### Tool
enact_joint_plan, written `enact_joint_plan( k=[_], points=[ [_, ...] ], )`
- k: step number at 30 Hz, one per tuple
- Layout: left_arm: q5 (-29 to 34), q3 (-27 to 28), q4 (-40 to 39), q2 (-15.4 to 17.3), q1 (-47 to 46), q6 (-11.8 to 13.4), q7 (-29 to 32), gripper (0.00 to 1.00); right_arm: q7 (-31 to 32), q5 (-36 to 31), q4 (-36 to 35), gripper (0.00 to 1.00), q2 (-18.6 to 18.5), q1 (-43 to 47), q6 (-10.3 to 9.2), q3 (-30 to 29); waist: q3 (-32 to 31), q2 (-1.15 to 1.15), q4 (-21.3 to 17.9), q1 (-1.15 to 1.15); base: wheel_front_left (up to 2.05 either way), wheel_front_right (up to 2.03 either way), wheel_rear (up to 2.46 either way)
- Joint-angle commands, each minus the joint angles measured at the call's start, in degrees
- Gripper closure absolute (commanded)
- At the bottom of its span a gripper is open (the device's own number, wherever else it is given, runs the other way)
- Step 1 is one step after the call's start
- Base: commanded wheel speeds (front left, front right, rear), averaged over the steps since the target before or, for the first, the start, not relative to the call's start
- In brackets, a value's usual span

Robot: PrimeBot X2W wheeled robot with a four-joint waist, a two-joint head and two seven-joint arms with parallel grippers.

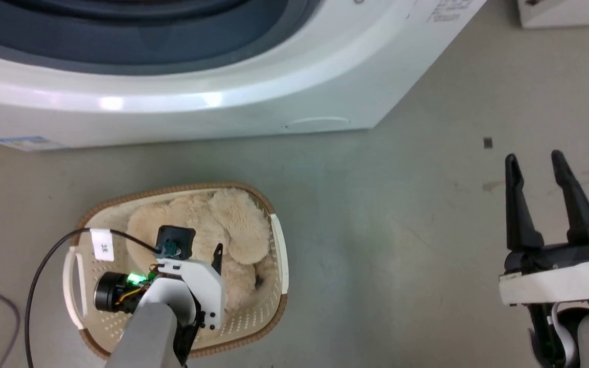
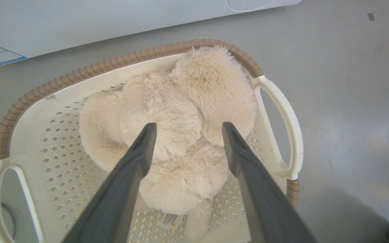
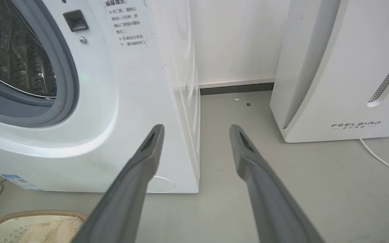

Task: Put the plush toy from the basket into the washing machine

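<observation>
The shaggy cream plush toy [image 2: 177, 114] lies curled in the cream perforated basket [image 2: 29, 135], filling its middle and right side. The basket [image 1: 280, 255] stands on the floor just in front of the washing machine [image 1: 223, 102]. My left gripper [image 2: 189, 125] hangs open right over the toy, one finger on each side of its middle; I cannot tell whether they touch the fur. My right gripper [image 1: 534, 156] is open and holds nothing, out over bare floor to the right. In the right wrist view the porthole and steel drum [image 3: 12, 50] show past that gripper [image 3: 197, 127].
A white slanted appliance marked FEELBIRD [image 3: 343, 67] stands right of the washer, with a narrow gap of floor between them and a white cord [image 3: 383, 162] trailing from it. A black cable [image 1: 31, 291] loops from my left wrist beside the basket's left handle.
</observation>
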Motion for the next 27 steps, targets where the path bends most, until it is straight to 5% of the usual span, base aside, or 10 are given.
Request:
enact_joint_plan(
  k=[1,27],
  points=[
    [-0.2,-0.3,1.4,0.6,-1.8,0.0,0.3,0.00,-0.6,0.6,-0.8,0.00,0.0,-1.5,-0.02,-0.3,1.7,0.00,-0.1,-0.01,0.00,0.00,0.00],
    [-4.9,-3.1,16.8,2.2,-15.9,-0.1,0.9,0.00,-3.7,4.0,-3.5,0.00,0.0,-5.7,-0.03,-1.6,16.0,0.00,-0.6,-0.01,0.00,0.00,0.00]
  ],
)
